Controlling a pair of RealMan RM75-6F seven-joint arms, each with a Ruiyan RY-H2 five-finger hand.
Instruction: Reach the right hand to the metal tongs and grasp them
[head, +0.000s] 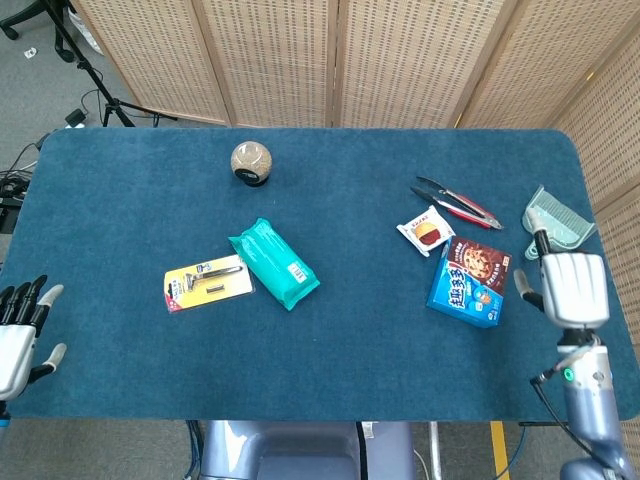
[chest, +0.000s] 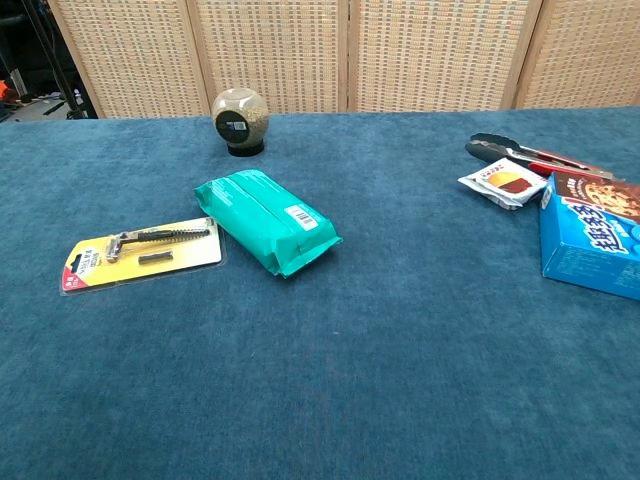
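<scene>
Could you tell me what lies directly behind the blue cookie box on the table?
Behind the blue cookie box lie the metal tongs and a small snack packet; nothing there looks covered.

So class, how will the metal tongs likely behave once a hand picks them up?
The metal tongs look thin and stiff, so probably light and rigid. Their arms lie splayed, so they would likely spring apart unless squeezed. Bare metal may prove slippery.
</scene>
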